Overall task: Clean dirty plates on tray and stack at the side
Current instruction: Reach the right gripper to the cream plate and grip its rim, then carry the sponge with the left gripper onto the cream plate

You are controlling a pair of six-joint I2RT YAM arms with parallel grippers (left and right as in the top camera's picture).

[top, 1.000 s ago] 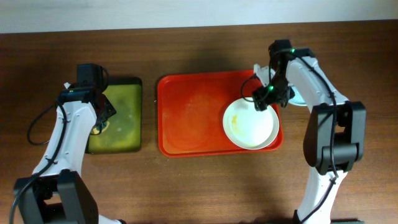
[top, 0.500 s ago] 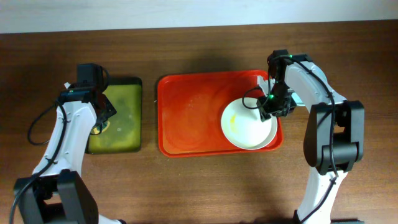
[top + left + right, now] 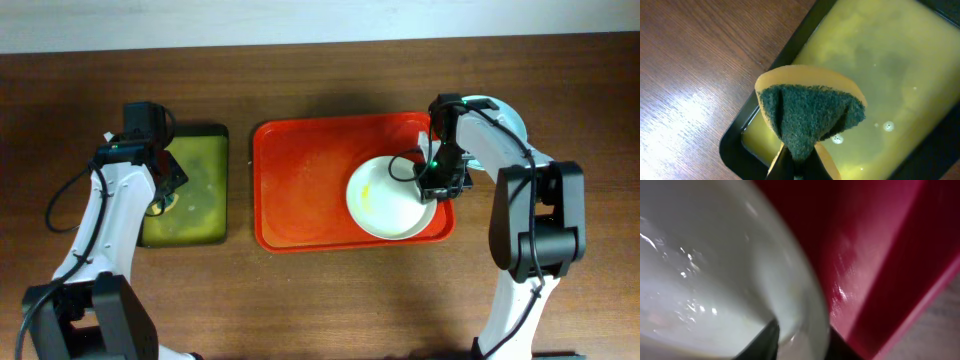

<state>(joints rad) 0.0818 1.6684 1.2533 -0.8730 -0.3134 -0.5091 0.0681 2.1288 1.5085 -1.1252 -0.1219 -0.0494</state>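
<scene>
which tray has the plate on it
The red-orange tray, not the black-rimmed olive-green tray left of it; the cream plate is at its right end.

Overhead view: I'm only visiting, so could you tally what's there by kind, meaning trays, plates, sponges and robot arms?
Trays: 2, a red-orange tray and an olive-green tray
Plates: 2 in view, a cream-white plate and a pale blue plate partly behind the right arm; the arm beside it may hide more
Sponges: 1, a green-and-yellow sponge
Robot arms: 2, the left arm and the right arm
Total: 7
</scene>
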